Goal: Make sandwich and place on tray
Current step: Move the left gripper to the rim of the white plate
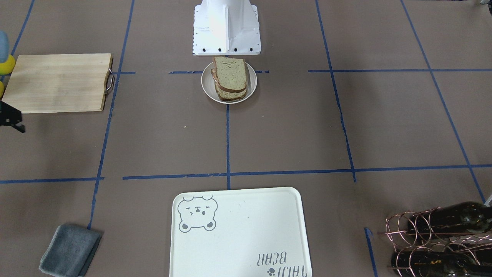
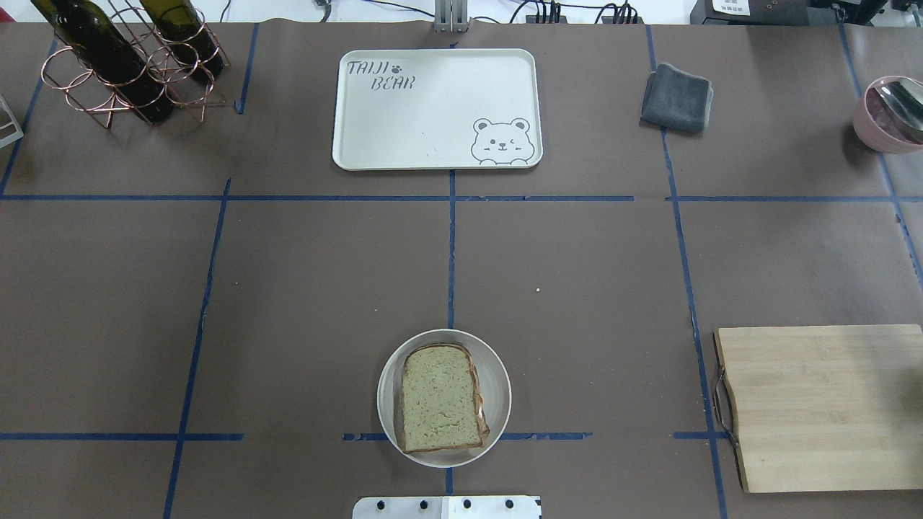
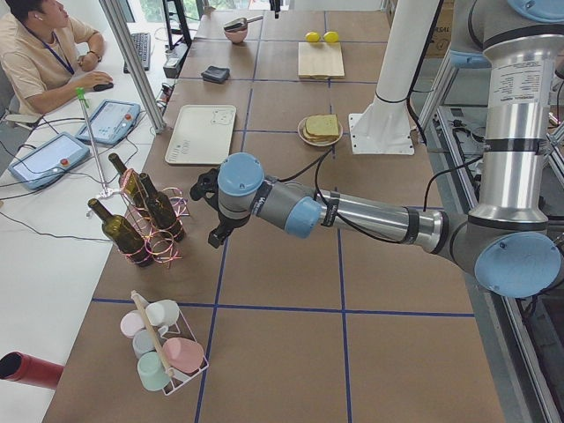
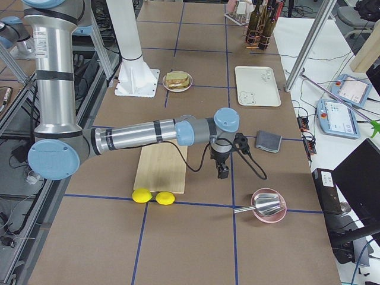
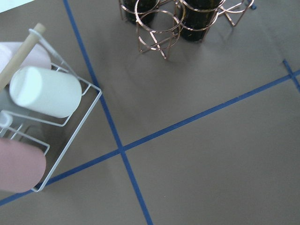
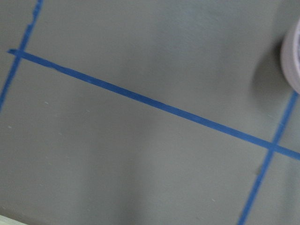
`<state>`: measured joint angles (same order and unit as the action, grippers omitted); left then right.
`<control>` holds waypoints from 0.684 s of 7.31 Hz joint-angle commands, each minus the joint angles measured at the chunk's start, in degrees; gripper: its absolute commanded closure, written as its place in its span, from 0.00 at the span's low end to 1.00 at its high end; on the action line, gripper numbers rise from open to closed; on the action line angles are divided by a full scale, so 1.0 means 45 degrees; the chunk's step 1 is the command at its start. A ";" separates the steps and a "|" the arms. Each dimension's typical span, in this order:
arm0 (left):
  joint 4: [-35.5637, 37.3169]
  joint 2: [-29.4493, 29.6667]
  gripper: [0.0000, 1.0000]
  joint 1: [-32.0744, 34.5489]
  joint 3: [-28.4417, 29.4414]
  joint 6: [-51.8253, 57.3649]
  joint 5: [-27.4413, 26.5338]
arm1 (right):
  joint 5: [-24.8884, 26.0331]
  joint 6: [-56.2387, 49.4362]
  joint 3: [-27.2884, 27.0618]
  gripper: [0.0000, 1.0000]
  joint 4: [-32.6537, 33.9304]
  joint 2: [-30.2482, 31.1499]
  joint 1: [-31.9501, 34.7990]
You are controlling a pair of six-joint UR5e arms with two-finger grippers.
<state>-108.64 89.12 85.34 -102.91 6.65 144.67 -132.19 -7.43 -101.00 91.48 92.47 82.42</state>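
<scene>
The sandwich (image 2: 441, 407) sits in its bowl (image 2: 499, 389) at lower center overhead, well apart from the tray (image 2: 433, 108) at upper center; neither the left hand (image 3: 215, 236) nor right hand (image 4: 223, 171) is clenched.

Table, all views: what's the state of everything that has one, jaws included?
sandwich: assembled, lying in its bowl, not on the tray
bowl: upright, by the robot's base
tray: flat, empty
cutting board: flat, bare
grey cloth: folded
wine bottles: tilted, not upright
left gripper: near the bottles, jaws open
right gripper: between board and cloth, jaws open
</scene>
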 commanded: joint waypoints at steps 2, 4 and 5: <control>-0.2258 0.0077 0.00 -0.5138 -0.2535 -0.9298 -0.2083 | 0.0019 -0.1181 -0.0348 0.00 0.0315 0.1539 0.1431; -0.4615 0.0428 0.00 -0.8399 -0.2678 -1.4694 -0.3602 | 0.0039 -0.0986 -0.0329 0.00 0.0257 0.1734 0.1432; -0.5265 0.1009 0.00 -1.0254 -0.2678 -1.7465 -0.5063 | 0.0020 -0.0985 -0.0310 0.00 0.0237 0.1736 0.1432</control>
<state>-128.10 91.56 48.29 -114.74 -58.01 128.26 -132.02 -11.99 -102.45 92.67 100.04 88.82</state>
